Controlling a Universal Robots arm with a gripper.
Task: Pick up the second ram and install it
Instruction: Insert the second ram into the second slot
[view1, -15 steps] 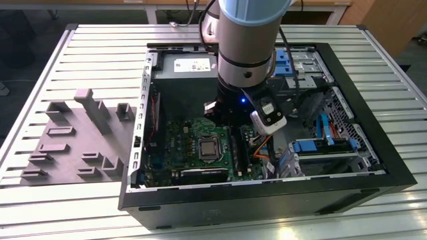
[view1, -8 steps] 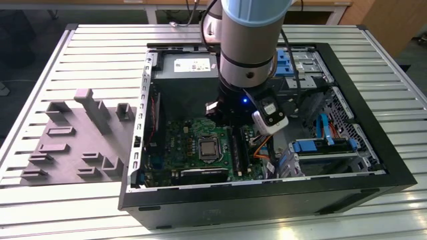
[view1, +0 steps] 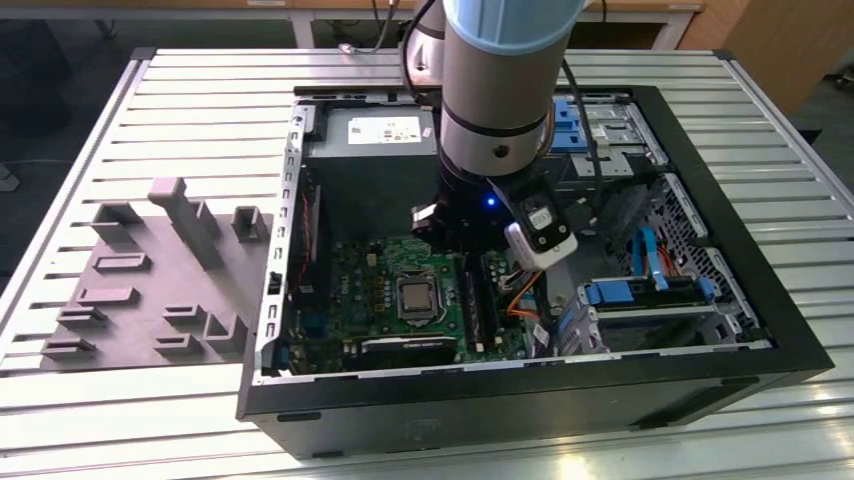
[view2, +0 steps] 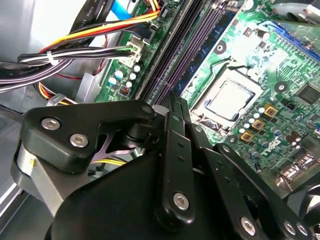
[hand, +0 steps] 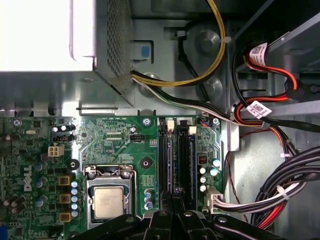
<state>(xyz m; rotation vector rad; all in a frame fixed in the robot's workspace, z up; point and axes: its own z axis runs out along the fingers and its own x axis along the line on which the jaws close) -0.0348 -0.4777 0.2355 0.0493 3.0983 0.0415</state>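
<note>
My gripper (view1: 470, 262) hangs low inside the open computer case (view1: 747, 330), over the green motherboard (view1: 360, 290). In both wrist views its black fingers (view2: 169, 130) stand pressed together, shut, with nothing visible between them. The tips of the gripper (hand: 175, 194) sit right at the near end of the two long dark memory slots (hand: 176, 155). A slim dark stick, the second ram (hand: 185, 155), appears to lie in the slot beside the tips. I cannot tell whether the fingertips touch it. The slots (view2: 192, 45) run away from the gripper (view2: 174, 102).
The silver processor (hand: 111, 202) sits in its socket beside the slots. Bundled cables (hand: 270, 195) and a yellow lead (hand: 215, 55) crowd the case wall side. The power supply box (hand: 60, 40) lies beyond. A pale grey moulded tray (view1: 147, 290) stands outside, at the exterior view's left.
</note>
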